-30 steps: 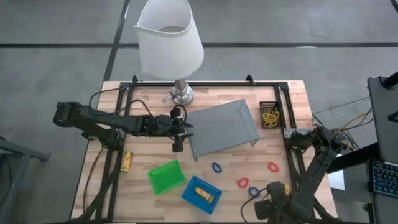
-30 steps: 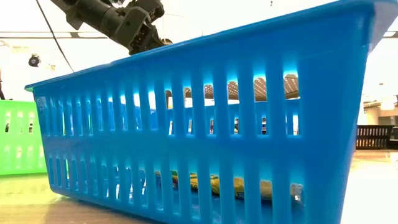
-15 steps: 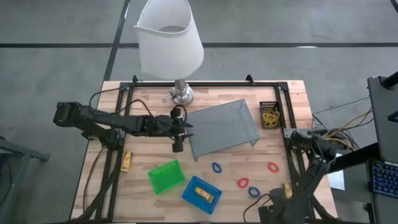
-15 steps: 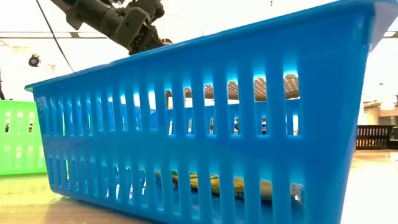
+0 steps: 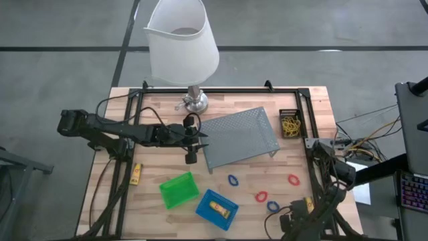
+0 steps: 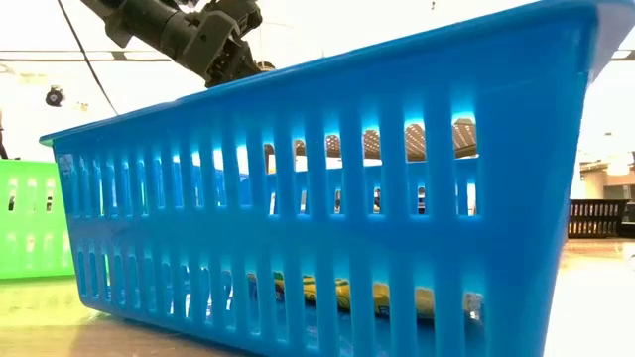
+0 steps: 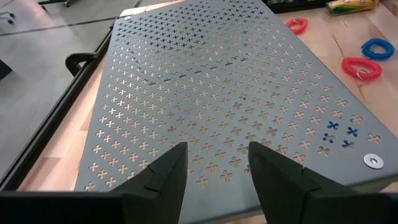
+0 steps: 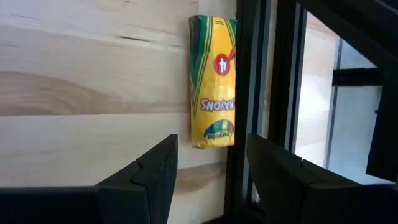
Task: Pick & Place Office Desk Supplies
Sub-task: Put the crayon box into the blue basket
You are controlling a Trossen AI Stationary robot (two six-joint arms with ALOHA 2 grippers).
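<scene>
My left gripper (image 5: 199, 137) (image 7: 214, 155) is open and hovers over the left edge of the grey mesh tray (image 7: 224, 81). My right gripper (image 5: 301, 209) (image 8: 211, 155) is open at the table's near right corner. Just ahead of its fingers a yellow crayon box (image 8: 214, 81) (image 5: 308, 202) lies flat beside the black frame rail. A second yellow box (image 5: 136, 173) lies near the left edge. A third (image 5: 217, 209) (image 6: 337, 293) lies in the blue bin (image 5: 227, 203) (image 6: 298, 198). Red loops (image 5: 261, 197) (image 5: 293, 179) and blue loops (image 5: 233, 180) (image 5: 272, 206) lie on the wood. Rubber bands (image 5: 290, 125) fill the black bin.
The green bin (image 5: 178, 189) (image 6: 20, 228) stands left of the blue bin. A white-shaded lamp (image 5: 182, 43) stands at the far edge, its base (image 5: 195, 102) behind the tray. A black frame rail (image 8: 249, 93) runs along the table's right edge, close to the right gripper.
My right arm has drawn back toward the table's near edge, its elbow sinking that way, while its gripper has turned and come down to the crayon box at the near right corner. The supplies lie as they did.
</scene>
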